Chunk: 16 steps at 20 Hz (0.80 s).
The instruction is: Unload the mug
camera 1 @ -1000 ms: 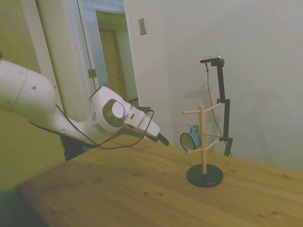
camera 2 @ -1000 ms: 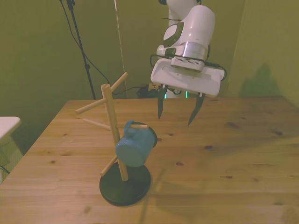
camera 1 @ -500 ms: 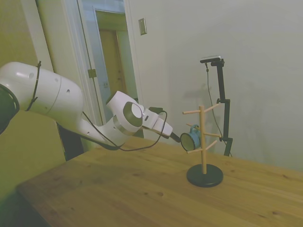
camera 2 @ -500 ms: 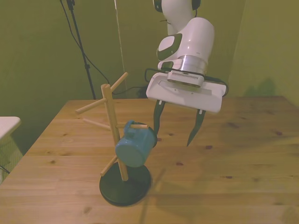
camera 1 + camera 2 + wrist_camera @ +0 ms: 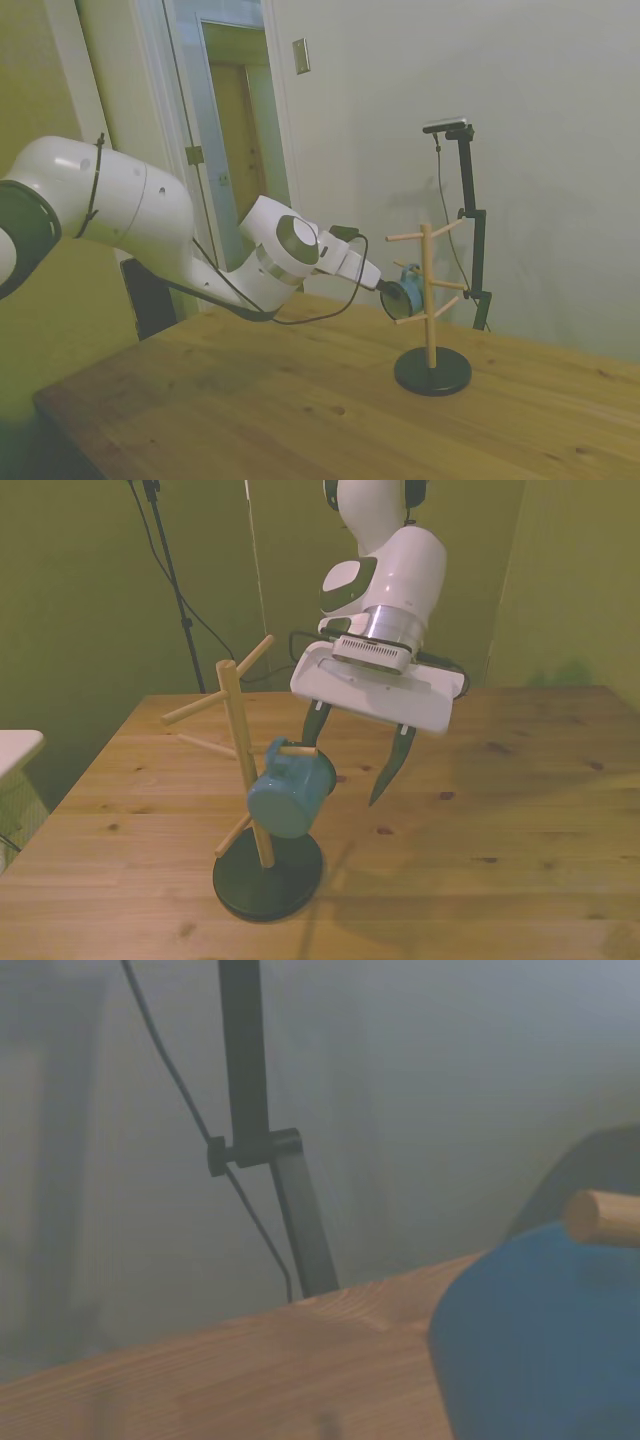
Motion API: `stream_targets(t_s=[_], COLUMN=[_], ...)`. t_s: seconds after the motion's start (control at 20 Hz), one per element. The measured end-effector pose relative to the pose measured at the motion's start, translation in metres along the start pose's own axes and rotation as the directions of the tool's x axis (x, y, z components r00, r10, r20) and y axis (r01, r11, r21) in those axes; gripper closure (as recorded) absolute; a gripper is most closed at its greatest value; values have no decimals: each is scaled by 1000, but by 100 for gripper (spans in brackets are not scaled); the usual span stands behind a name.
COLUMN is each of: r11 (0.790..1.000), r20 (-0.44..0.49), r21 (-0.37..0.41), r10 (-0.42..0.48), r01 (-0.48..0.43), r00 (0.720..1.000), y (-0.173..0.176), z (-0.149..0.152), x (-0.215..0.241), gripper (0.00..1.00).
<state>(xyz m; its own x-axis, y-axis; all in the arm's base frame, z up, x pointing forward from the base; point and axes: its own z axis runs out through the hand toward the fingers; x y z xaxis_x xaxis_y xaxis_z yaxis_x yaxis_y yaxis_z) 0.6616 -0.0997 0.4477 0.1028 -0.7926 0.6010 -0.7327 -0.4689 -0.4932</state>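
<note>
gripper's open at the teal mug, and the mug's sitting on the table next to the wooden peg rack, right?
Not quite. The small teal enamel mug is not on the table; it hangs by its handle on a peg of the wooden peg rack with the round black base, as the front view shows. The gripper is open at it.

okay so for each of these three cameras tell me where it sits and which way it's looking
Side view: off one side of the table, looking across it; the arm enters from the picture's left, gripper at the mug.
Front view: across the table, facing the wrist and open gripper beside the mug on the wooden mug tree.
Wrist view: close, blurred; the mug and a peg, none of the robot.
All three show the mug.
</note>
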Motion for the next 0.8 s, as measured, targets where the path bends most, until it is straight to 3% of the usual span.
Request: stream_targets(t_s=[0.8], r11=[1000], r20=[-19], r21=[7], r10=[26], r01=[-26], r00=[999], y=[-5], z=[12], x=[10], gripper=[100])
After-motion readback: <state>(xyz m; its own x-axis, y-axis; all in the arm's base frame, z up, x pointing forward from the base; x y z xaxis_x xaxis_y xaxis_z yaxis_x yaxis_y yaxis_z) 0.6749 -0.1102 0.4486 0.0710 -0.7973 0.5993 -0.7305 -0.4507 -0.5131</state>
